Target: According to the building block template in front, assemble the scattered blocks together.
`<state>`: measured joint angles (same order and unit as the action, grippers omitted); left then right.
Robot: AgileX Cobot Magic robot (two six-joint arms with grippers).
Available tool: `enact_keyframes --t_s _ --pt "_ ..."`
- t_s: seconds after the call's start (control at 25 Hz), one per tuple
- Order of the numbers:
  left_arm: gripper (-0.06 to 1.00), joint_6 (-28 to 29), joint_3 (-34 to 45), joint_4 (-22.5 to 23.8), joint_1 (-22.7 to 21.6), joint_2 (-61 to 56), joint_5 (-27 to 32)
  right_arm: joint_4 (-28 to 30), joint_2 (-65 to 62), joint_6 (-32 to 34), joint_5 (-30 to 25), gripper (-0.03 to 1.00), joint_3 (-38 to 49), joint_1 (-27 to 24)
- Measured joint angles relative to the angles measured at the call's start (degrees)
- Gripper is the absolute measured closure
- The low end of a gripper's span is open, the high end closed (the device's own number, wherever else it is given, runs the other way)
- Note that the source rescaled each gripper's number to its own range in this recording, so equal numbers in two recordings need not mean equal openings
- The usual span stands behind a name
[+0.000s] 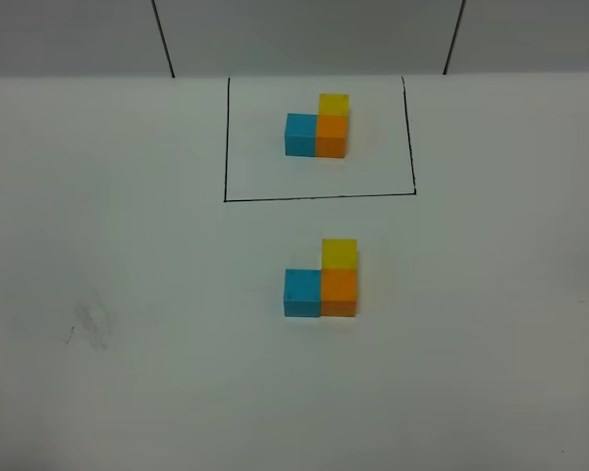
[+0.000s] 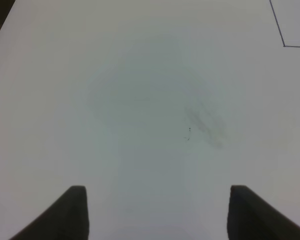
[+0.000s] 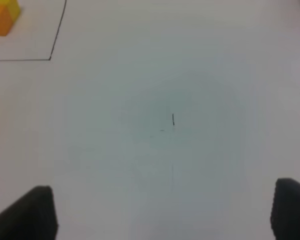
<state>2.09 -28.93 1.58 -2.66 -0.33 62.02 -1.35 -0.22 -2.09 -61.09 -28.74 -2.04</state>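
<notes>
left gripper [image 2: 157, 215]: two dark, matte, wedge-shaped fingers [image 2: 65, 215], blurred | right gripper [image 3: 165, 215]: two black blocky fingers [image 3: 32, 212], rounded corners | arms: unseen from exterior high view

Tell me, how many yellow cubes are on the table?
2. One yellow cube is inside the black drawn frame at the far side, behind that cluster's orange cube. The other yellow cube is outside the frame, nearer the camera, behind its own orange cube. None seems hidden.
</notes>
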Motion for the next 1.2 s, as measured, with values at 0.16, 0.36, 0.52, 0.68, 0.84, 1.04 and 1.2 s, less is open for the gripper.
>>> enact_keyframes --t_s 0.16,0.36,0.52,0.68,0.84,1.04,1.2 --pt "0.60 0.00 0.00 0.00 0.00 0.00 0.00 0.00 -0.05 0.00 0.00 0.29 0.00 0.00" --pt "0.60 0.00 0.00 0.00 0.00 0.00 0.00 0.00 -0.05 0.00 0.00 0.43 0.00 2.04" --pt "0.60 0.00 0.00 0.00 0.00 0.00 0.00 0.00 -0.05 0.00 0.00 0.55 0.00 5.50" --pt "0.60 0.00 0.00 0.00 0.00 0.00 0.00 0.00 -0.05 0.00 0.00 0.66 0.00 6.27" --pt "0.60 0.00 0.00 0.00 0.00 0.00 0.00 0.00 -0.05 0.01 0.00 0.77 0.00 6.27" --pt "0.60 0.00 0.00 0.00 0.00 0.00 0.00 0.00 -0.05 0.01 0.00 0.90 0.00 6.27" --pt "0.60 0.00 0.00 0.00 0.00 0.00 0.00 0.00 -0.05 0.01 0.00 0.96 0.00 6.27"
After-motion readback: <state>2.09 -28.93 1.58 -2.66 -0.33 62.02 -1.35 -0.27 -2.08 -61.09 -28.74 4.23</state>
